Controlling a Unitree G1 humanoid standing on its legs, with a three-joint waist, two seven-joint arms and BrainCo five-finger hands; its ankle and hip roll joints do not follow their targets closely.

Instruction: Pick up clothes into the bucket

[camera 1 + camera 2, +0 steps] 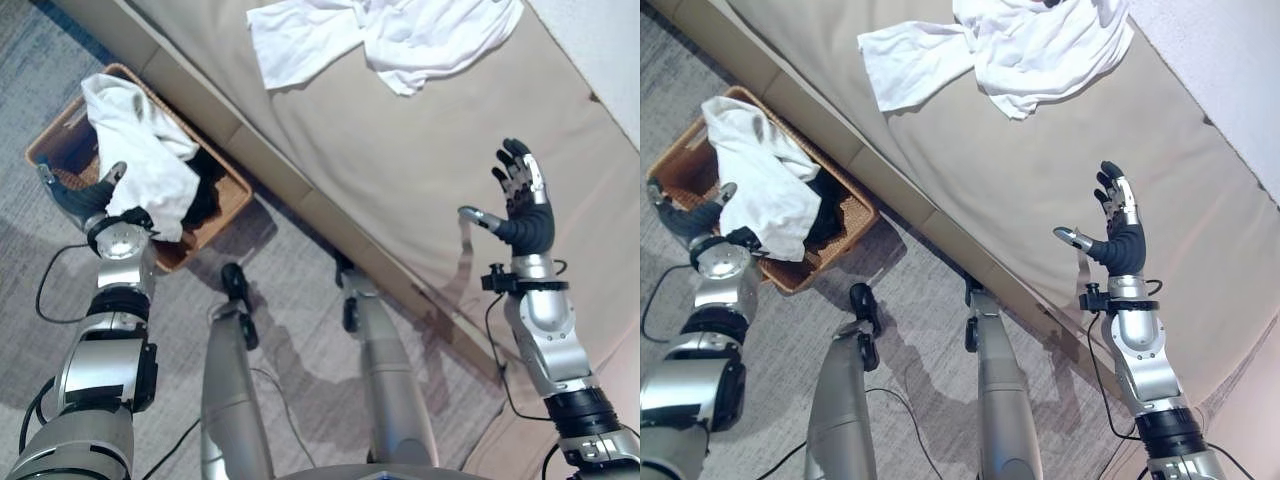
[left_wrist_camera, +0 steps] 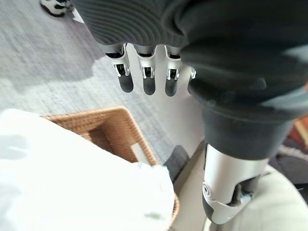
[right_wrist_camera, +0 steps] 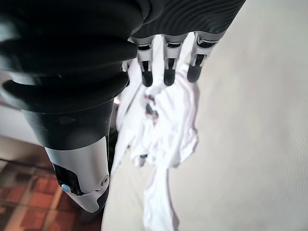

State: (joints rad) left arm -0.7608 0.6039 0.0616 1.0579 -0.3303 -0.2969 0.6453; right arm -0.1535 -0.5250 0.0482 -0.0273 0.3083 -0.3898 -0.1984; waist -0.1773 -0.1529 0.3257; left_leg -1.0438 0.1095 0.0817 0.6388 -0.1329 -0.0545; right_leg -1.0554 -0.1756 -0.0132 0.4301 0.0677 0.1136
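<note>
White garment [image 1: 140, 150] draped over wicker basket [image 1: 60, 135] rim; left hand [image 1: 85, 195] beside it, fingers straight. Right hand [image 1: 520, 200] spread above sofa [image 1: 400, 160].

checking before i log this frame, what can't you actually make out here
- Inside of the wicker basket: the white garment draped over its rim hides most of it in both eye views.
- Dark item in the basket: too hidden to identify.
- White clothes on the bed: cut off by the top edge in both eye views.
- Left hand: whether it touches the garment is unclear.
- Right hand: open, clear.
</note>
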